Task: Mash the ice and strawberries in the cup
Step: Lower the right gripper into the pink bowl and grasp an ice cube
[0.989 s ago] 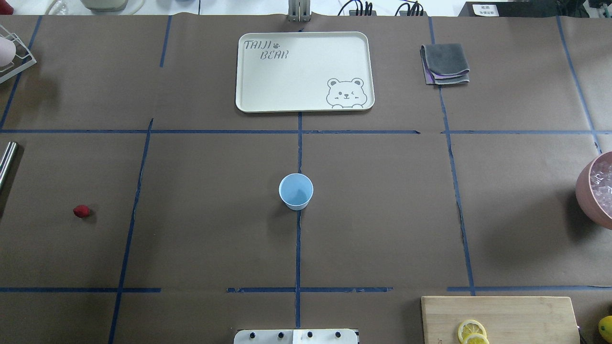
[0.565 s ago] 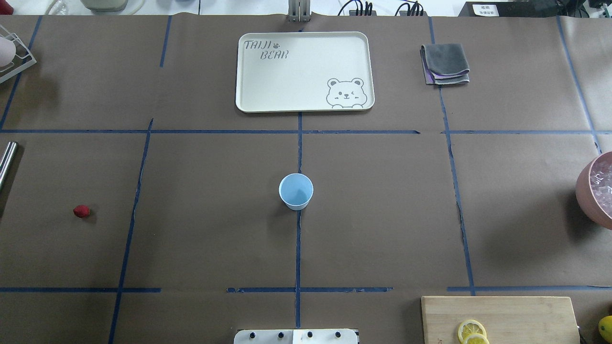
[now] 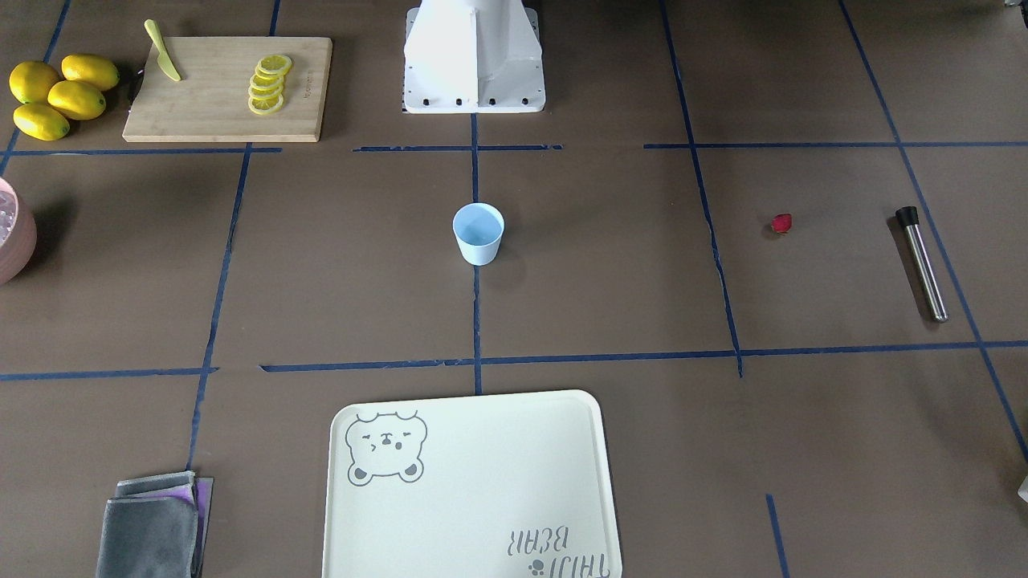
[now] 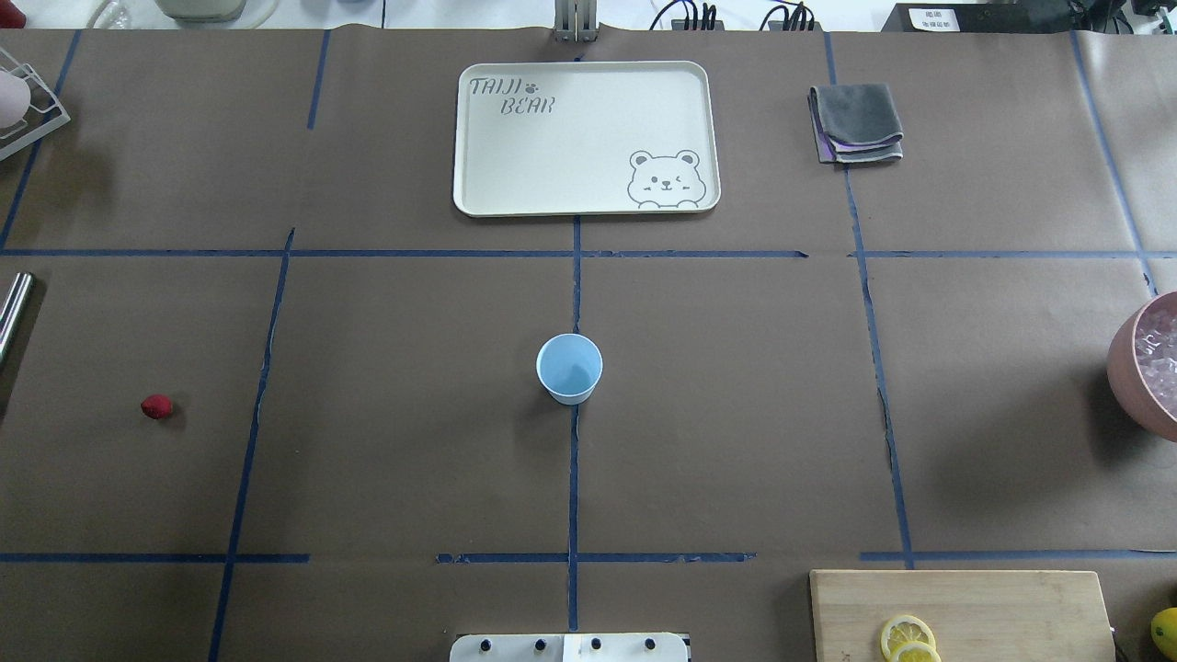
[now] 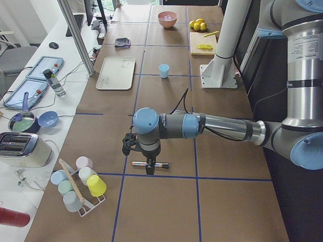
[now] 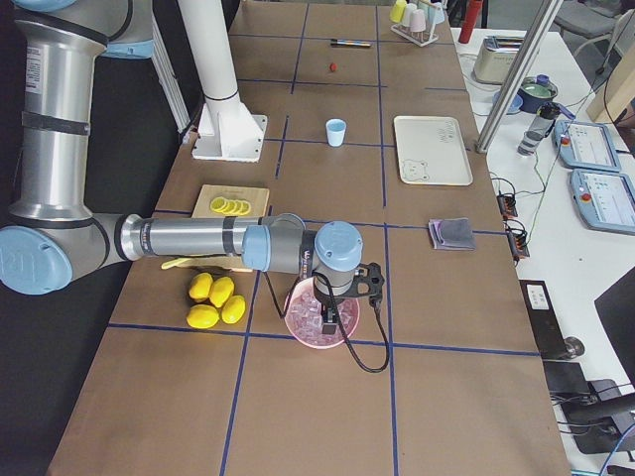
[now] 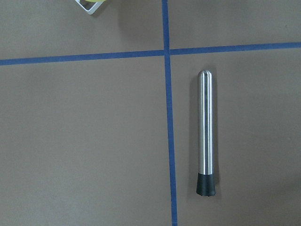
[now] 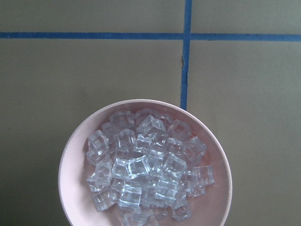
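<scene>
- Loading step: cup [image 4: 569, 368] empty, my right claw [image 6: 323, 309] over the ice [image 8: 146, 167] (bowl [image 8: 70, 160] is full), left claw [image 5: 150, 170] over the muddler [image 7: 205, 132].
- Jaw widths? Cannot tell.
- Next: descend, pinch one cube.

I see bare brown paper on every side of the cup [image 4: 569, 368], so its mouth is open to me from above and from either flank. The tray [image 4: 570, 156] lies well beyond it and the robot base [image 3: 474, 72] well behind. Out left, the strawberry [image 4: 156, 406] sits alone. The muddler [image 3: 922, 263] lies flat farther out, beside a tape line, and a rack of cups [image 5: 81, 184] crowds the table's end past it. On the right, the pink bowl [image 8: 73, 155] of ice [image 8: 146, 174] has lemons [image 6: 220, 292] near it, with the cutting board [image 4: 965, 598] just behind them.
</scene>
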`<state>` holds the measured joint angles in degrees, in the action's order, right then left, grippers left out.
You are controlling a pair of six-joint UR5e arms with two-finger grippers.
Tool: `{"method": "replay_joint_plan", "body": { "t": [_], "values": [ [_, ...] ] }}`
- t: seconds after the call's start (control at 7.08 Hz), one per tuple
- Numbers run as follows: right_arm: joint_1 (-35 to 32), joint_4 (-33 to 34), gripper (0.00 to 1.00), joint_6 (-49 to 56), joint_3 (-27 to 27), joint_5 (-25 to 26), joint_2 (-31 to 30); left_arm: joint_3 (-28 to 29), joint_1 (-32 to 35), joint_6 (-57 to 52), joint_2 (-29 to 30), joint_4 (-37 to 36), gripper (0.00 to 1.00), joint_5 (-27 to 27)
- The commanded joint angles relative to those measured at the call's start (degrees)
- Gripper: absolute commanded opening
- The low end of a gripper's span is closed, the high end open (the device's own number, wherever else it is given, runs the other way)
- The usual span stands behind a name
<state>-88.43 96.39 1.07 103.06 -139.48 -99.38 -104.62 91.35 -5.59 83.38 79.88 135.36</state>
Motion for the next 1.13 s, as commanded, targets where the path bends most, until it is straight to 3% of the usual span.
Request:
{"method": "replay_joint_plan", "body": {
  "t": [0.0, 0.28, 0.99],
  "values": [
    [5.96, -5.72, 0.99, -18.45, 1.08, -0.45, -0.63, -0.32, -0.03, -0.29, -0.06, 0.1, 1.0, 1.22],
    [9.58, -19.86, 0.96, -32.65, 0.91, -0.27, -4.75, -0.41, 0.06, -0.38, -0.06, 0.1, 1.0, 1.22],
    [15.66, -21.51, 0.9, -40.09, -1.63, 3.59, -5.38, -0.67, 0.06, -0.56, -0.06, 0.19, 1.0, 1.22]
  ]
}}
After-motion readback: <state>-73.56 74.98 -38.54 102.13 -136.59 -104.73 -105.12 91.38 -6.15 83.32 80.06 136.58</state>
